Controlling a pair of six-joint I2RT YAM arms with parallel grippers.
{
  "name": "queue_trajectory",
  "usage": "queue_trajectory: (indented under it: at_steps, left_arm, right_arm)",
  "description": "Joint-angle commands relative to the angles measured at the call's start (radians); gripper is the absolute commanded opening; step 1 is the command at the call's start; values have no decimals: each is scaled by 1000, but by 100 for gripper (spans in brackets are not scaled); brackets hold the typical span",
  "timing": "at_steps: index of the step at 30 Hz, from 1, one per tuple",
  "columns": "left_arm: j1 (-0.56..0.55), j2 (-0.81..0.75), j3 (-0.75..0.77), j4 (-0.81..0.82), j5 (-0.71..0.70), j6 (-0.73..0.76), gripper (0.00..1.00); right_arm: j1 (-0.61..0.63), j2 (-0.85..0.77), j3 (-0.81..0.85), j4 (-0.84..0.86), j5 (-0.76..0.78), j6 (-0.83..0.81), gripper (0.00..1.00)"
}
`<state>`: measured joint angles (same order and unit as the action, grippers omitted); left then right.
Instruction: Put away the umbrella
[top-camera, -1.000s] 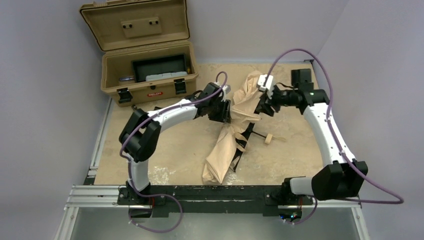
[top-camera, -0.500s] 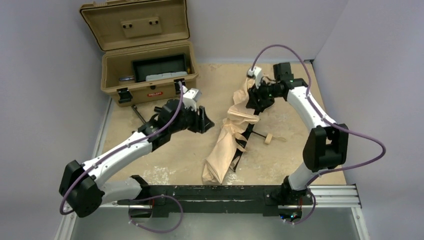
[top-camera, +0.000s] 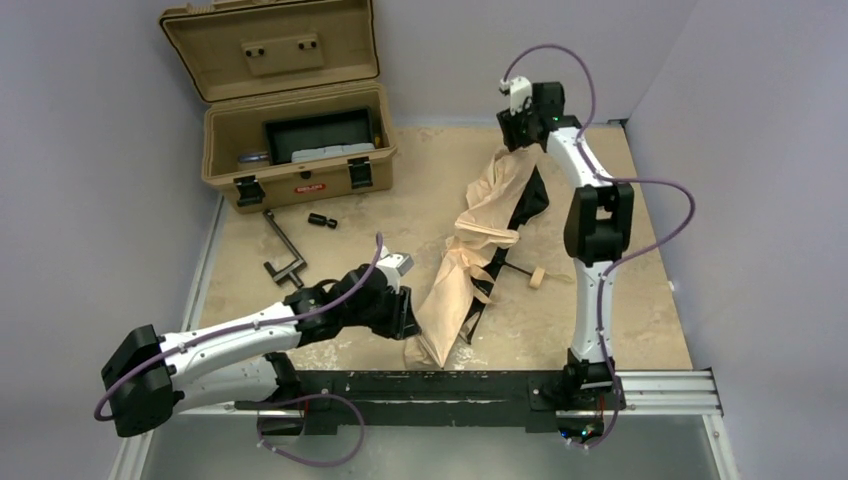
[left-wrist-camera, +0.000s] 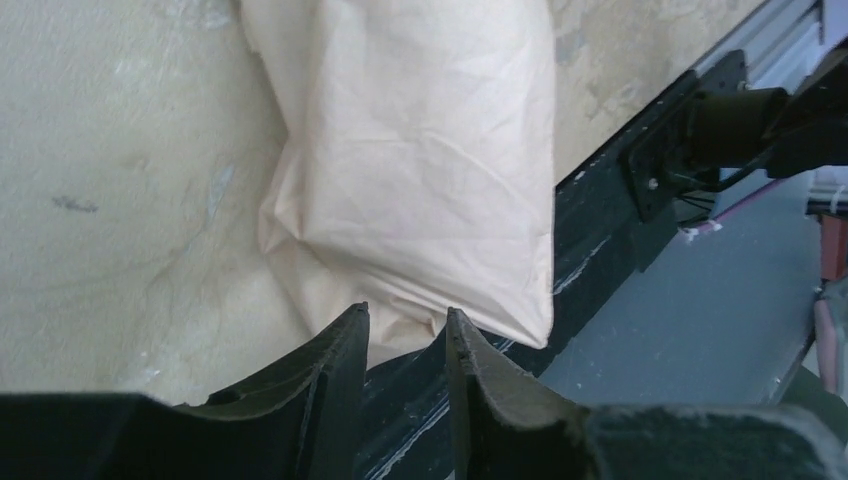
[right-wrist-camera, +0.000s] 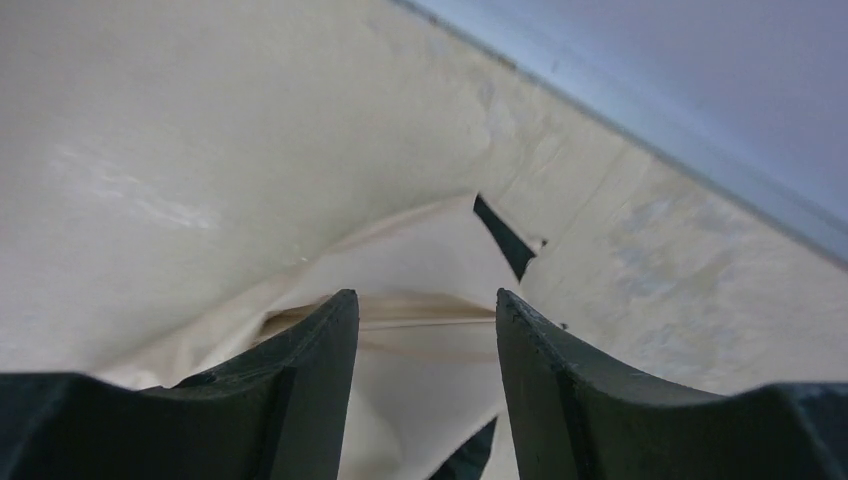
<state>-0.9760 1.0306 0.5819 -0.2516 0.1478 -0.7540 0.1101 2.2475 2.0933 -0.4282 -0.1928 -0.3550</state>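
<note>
One open tan case (top-camera: 290, 140) is sitting at 10 o'clock on the table (top-camera: 400, 200). Left gripper (top-camera: 408, 312) is reaching in low at 7 o'clock, its jaws slightly parted with nothing between them and its tips just beside the fabric. The umbrella (top-camera: 455, 285) is lying collapsed mid-table, running from 6 o'clock toward 1 o'clock. Right gripper (top-camera: 511, 140) is hanging over its far end at 12 o'clock, jaws spread, with fabric showing in the gap, unpinched.

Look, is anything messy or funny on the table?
Yes. The umbrella lies crumpled mid-table, its beige fabric bunched and dark ribs poking out instead of rolled neatly. A dark metal tool also lies loose near the open case.
</note>
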Motion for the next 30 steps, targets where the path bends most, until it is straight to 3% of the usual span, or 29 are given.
queue_trajectory:
  at_steps: [1, 5, 8, 18, 20, 24, 28, 30]
  left_arm:
    - [-41, -15, -38, -74, -91, -113, 31]
    - [-46, 56, -55, -29, -60, -123, 29]
    - [-46, 174, -33, 30, -30, -110, 29]
    - [-43, 532, 201, 102, -32, -41, 28]
    - [-40, 566, 231, 98, -38, -35, 28]
    - [-38, 512, 204, 74, -105, -28, 29]
    - [-38, 321, 117, 20, -206, -19, 34]
    - [-38, 198, 71, -16, -255, -12, 38]
  right_arm:
    - [-2, 98, 96, -77, 160, 48, 50]
    - [-2, 146, 72, -118, 181, 24, 49]
    - [-2, 151, 19, -187, 112, -11, 46]
    - [24, -42, -320, -328, -228, -194, 39]
    - [24, -84, -338, -302, -212, -167, 39]
    - [-14, -249, -327, -172, -153, -111, 50]
    - [-36, -361, -243, -251, -212, -171, 66]
    - [-41, -427, -266, -281, -240, -218, 67]
